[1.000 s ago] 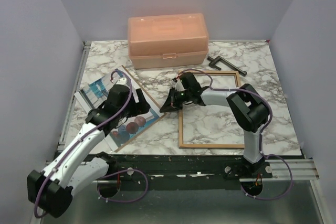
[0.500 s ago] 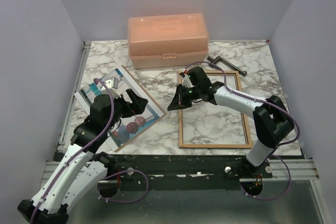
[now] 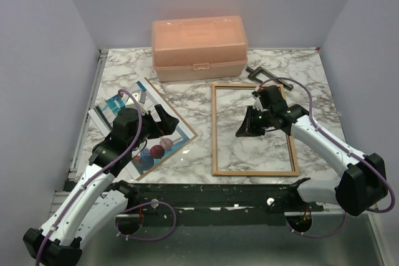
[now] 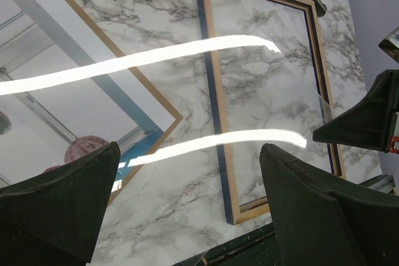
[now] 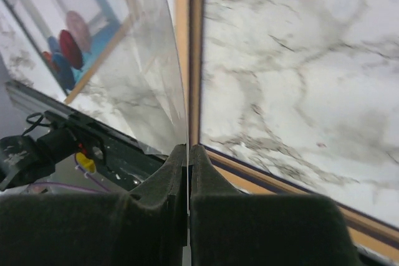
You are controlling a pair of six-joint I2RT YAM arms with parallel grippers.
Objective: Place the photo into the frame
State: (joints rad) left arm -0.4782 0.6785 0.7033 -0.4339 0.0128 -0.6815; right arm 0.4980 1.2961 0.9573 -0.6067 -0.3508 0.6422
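Observation:
The photo (image 3: 138,130) lies face up at the left on a brown backing board (image 3: 181,121); its balloons show in the right wrist view (image 5: 70,35). The frame (image 3: 214,130) lies tan back up at the centre right, also in the left wrist view (image 4: 212,91). My right gripper (image 3: 244,131) is shut on the edge of a clear thin sheet (image 5: 149,60), held tilted above the frame's middle. The sheet's glare shows in the left wrist view (image 4: 262,135). My left gripper (image 3: 163,123) is open and empty, above the photo's right part.
A peach plastic box (image 3: 198,48) stands at the back. A black metal clamp (image 3: 269,76) lies behind the frame's far right corner. The table's front edge and black rail (image 3: 218,192) run just below the frame.
My right gripper has swung right with the clear sheet, from the middle of the frame's left side to over the frame's middle. My left arm has shifted slightly above the photo.

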